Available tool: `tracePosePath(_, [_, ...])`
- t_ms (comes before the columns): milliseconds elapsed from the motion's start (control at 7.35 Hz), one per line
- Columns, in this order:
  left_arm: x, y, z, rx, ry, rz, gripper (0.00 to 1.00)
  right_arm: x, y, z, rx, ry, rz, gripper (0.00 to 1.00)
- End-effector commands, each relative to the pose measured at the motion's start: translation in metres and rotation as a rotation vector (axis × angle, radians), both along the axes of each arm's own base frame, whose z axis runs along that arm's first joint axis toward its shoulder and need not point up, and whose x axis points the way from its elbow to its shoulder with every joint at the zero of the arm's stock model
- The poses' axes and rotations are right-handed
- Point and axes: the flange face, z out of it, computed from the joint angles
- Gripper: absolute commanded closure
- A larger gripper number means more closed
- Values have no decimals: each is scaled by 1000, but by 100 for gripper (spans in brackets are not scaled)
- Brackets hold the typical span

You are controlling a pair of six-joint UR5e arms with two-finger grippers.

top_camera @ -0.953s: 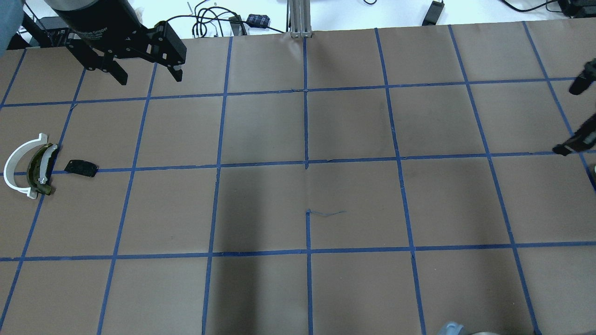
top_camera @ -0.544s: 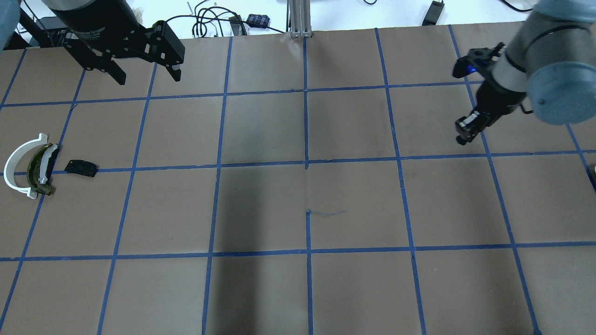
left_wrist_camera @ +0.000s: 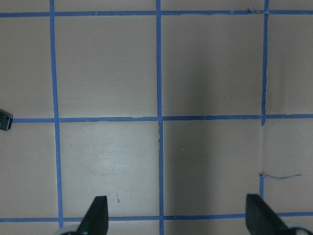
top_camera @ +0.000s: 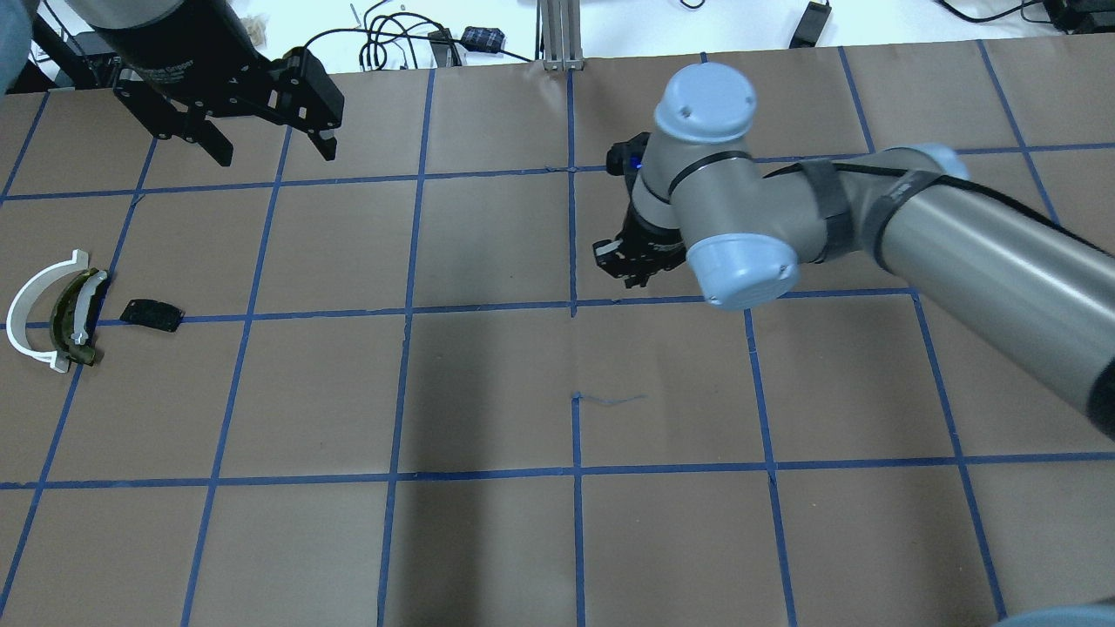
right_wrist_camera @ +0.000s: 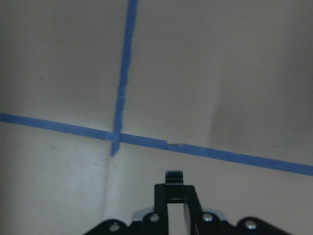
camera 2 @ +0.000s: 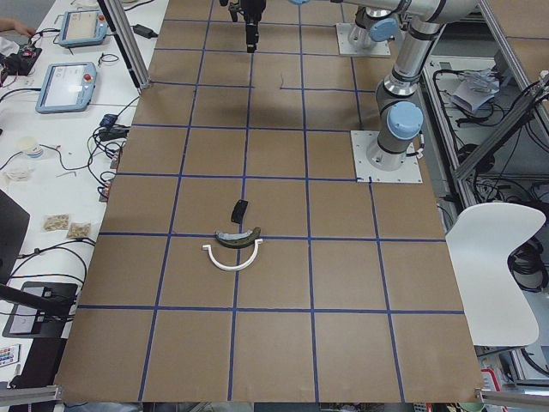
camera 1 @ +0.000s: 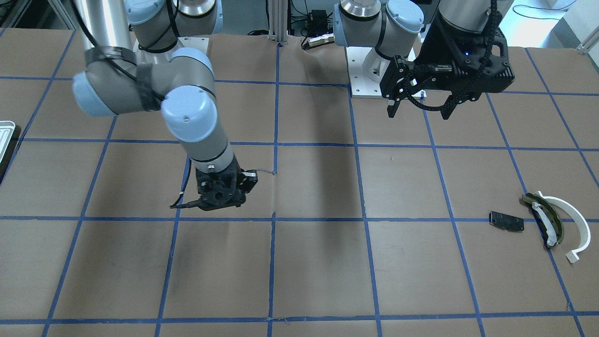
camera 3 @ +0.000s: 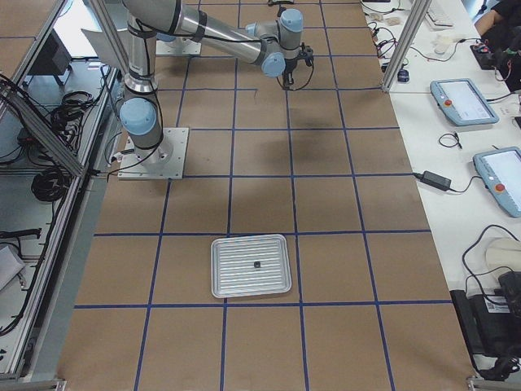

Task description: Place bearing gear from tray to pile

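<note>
Near the middle of the table (top_camera: 488,392), just by a blue tape crossing (top_camera: 573,306), the right gripper (top_camera: 625,263) hangs pinched on a small dark toothed gear (right_wrist_camera: 174,176). At the far left, the left gripper (top_camera: 274,150) hovers with its jaws spread wide. The pile (top_camera: 70,309) lies at the left edge, well apart from both grippers. The tray (camera 3: 216,269) sits far to the right, with a small dark speck (camera 3: 256,265) inside.
</note>
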Motion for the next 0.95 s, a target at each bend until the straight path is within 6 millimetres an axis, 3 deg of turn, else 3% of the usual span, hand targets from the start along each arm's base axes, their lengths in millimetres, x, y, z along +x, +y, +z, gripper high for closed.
tracePosePath(0, [-2, -8, -12, 30, 3, -16, 0, 58, -5, -7, -28, -50, -50, 89])
tracePosePath(136, [-2, -5, -15, 44, -4, -21, 0, 65, -13, -3, -19, -93, -53, 78])
tracePosePath(272, [-3, -1, -19, 78, 2, -35, 0, 64, -14, -5, -19, -85, -45, 24])
tracePosePath(408, [1, -17, -51, 127, 2, -74, 0, 57, -16, -3, -20, -72, -53, 0])
tracePosePath(544, [6, -35, -94, 132, -6, -68, 0, 35, -30, 15, -48, -81, -89, 0])
tracePosePath(680, [7, -41, -104, 76, -11, -63, 0, -8, -41, 38, -42, -72, -90, 0])
tracePosePath(817, [6, -41, -118, 101, -4, -64, 0, -63, -47, 67, -35, -47, -35, 0])
